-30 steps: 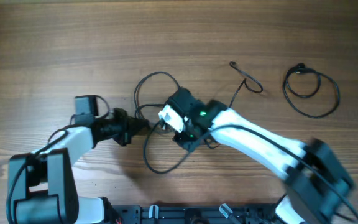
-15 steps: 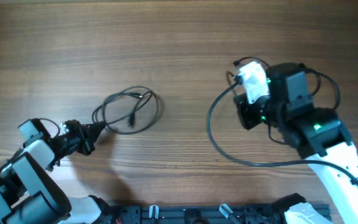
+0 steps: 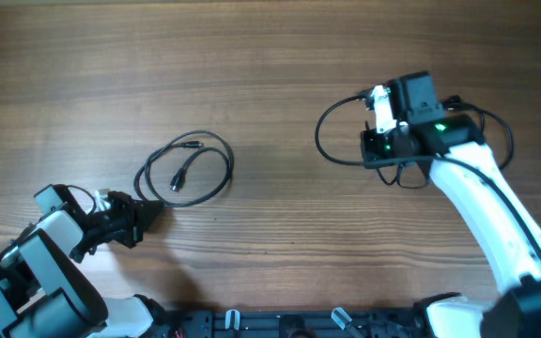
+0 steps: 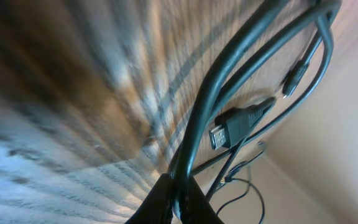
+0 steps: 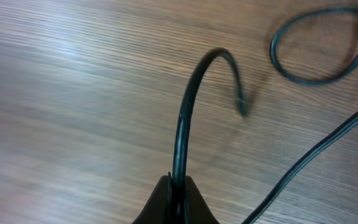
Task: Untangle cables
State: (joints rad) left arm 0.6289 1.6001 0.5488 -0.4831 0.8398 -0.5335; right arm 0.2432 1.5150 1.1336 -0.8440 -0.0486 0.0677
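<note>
One thin black cable (image 3: 188, 170) lies in a loose loop at the left of the wooden table, two plug ends inside the loop. My left gripper (image 3: 145, 212) is shut on that loop's lower left edge. In the left wrist view the jaws (image 4: 179, 198) pinch two strands, with a flat plug (image 4: 229, 128) beyond. A second black cable (image 3: 325, 141) curves in a loop at the right. My right gripper (image 3: 372, 156) is shut on it. In the right wrist view the jaws (image 5: 178, 190) clamp this cable (image 5: 191, 93), which arcs up to a free end.
Further black cable loops (image 3: 489, 131) lie by the right arm, partly hidden under it, and show at the right wrist view's upper right (image 5: 309, 74). The arms' base rail (image 3: 280, 324) runs along the front edge. Bare wood separates the two cables.
The cables were together at the centre. The left gripper drew its loop left and the right gripper carried its cable right. Since half a second ago the big bow in the right arm's own camera lead has shrunk.
</note>
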